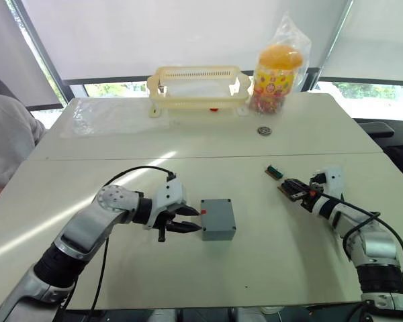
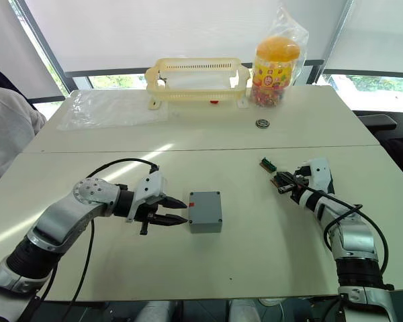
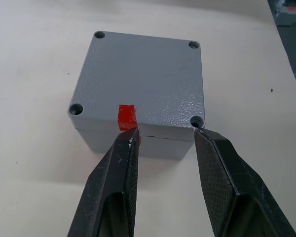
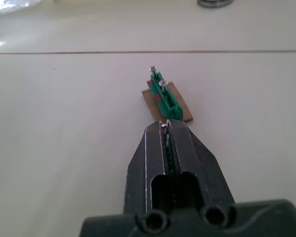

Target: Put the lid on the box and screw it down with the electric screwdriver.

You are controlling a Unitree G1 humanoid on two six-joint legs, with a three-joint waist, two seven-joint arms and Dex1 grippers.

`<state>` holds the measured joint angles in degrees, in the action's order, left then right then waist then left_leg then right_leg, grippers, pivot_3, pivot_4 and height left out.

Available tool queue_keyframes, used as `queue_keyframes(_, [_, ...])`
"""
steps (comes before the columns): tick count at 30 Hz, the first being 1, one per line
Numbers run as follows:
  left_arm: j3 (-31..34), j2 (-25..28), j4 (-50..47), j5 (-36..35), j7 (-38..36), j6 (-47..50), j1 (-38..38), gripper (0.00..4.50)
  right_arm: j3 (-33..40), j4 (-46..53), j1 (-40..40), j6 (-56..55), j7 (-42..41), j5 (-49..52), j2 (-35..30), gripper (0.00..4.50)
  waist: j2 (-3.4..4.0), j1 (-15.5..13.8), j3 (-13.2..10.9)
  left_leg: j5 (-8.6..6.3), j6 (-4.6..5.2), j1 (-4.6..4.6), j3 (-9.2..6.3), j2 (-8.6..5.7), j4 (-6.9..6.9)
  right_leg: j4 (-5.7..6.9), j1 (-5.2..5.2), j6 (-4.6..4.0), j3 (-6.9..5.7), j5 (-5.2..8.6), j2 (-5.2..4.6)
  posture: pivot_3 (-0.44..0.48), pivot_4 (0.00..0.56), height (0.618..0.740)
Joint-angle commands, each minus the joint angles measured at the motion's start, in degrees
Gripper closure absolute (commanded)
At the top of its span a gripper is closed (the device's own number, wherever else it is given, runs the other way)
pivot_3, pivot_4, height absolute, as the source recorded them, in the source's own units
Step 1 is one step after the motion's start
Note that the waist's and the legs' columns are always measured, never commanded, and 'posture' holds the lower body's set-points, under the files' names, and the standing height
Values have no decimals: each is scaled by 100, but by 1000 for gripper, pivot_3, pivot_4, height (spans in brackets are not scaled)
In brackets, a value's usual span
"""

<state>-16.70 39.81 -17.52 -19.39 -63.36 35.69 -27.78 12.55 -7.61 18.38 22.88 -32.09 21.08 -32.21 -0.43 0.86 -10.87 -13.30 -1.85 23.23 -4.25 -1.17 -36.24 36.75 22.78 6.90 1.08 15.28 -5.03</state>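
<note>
Nearest the head camera, the left gripper (image 1: 188, 220) lies low over a pale cream table (image 1: 269, 268), its two black fingers spread apart and holding nothing, their tips just short of the box (image 1: 218, 219), which stands near the middle of the table's near half with the lid (image 3: 138, 81) already seated on top. Off to the right, the right gripper (image 2: 287, 183) has its fingers pressed together just short of a small green circuit board (image 4: 164, 94), which rests on a thin brown card (image 4: 180, 106). A seam runs across the table between its near and far halves, and on the far half sit a pale yellow basket (image 1: 198, 87), a clear bag (image 1: 280, 64) holding an orange-lidded jar of sweets, a sheet of clear plastic (image 1: 111, 115) and a small round metal piece (image 1: 264, 131). Behind them are white roller blinds over windows, and a person's grey sleeve (image 1: 7, 137) shows at the table's left edge. From the left wrist, the lid's four corner screw holes and a red mark (image 3: 128, 116) on the near edge become plain, with one fingertip (image 3: 129, 140) touching just under that mark. From the right wrist, tiny metal pins at the far end of the green board show.
</note>
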Motion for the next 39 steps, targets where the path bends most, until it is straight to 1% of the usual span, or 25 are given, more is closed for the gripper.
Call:
queue_keyframes(1, [274, 42, -110, -170, -10, 40, -103, 2748, 311, 574, 55, 65, 109, 179, -48, 4455, 0, -1, 0, 0, 0, 0, 0, 0, 0, 0, 0, 0, 0, 0, 0, 0, 150, 740])
queue_keyframes(6, [447, 70, -105, -319, -20, 164, -243, 2748, 378, 1036, 12, 218, 159, 197, -136, 4455, 0, -1, 0, 0, 0, 0, -1, 0, 0, 1, 0, 0, -1, 0, 0, 0, 150, 740])
queue_keyframes(9, [610, 124, -101, -439, -14, 276, -379, 2748, 349, 1750, 10, 606, -25, 460, -308, 4455, 1, -2, -1, 0, 0, 1, 0, 0, 0, 1, 2, 0, 0, 0, 0, 0, 150, 740])
queue_keyframes(12, [782, 312, -133, -517, -64, 373, -467, 2748, 68, 2943, -117, 1496, -453, 1233, -555, 4455, 1, 6, -1, 0, 0, 3, -3, 0, 1, 4, 6, 0, -1, 0, 0, 0, 150, 740])
queue_keyframes(13, [815, 365, -139, -524, -63, 370, -477, 2748, -39, 3206, -151, 1678, -512, 1367, -605, 4455, 1, 17, -1, 0, 0, 3, -6, 1, 1, 5, 7, 0, -2, 1, 1, 0, 150, 740])
queue_keyframes(17, [870, 521, -130, -498, -26, 332, -476, 2748, -526, 3672, -200, 1940, -606, 1450, -619, 4455, 0, 7, -1, -1, 1, 0, -8, 4, 1, 12, 5, -1, -3, 2, 4, 0, 150, 740])
queue_keyframes(20, [845, 617, -125, -431, 0, 252, -427, 2748, -834, 3694, -186, 1924, -621, 1358, -534, 4455, -1, -20, -2, 0, 1, 3, -7, 2, -3, 12, 6, -2, -3, 2, 2, 0, 150, 740])
queue_keyframes(26, [823, 701, -233, -387, 88, 218, -222, 2748, -1288, 3290, -94, 1608, -750, 1031, -388, 4455, -1, -6, -2, 0, 1, 3, -6, 1, -2, 12, 9, -2, -2, 2, 2, 0, 150, 740])
queue_keyframes(33, [805, 677, -363, -384, 215, 256, -50, 2748, -1495, 2941, 37, 1421, -885, 816, -292, 4455, -1, -6, -2, 0, 1, 4, -6, 2, -1, 13, 11, -2, -2, 2, 2, 0, 150, 740])
queue_keyframes(39, [758, 679, -386, -369, 247, 247, -10, 2748, -1535, 2845, 63, 1403, -946, 744, -226, 4455, -1, -10, -2, 0, 0, 4, -5, 1, -1, 13, 11, -2, -2, 2, 2, 0, 150, 740])
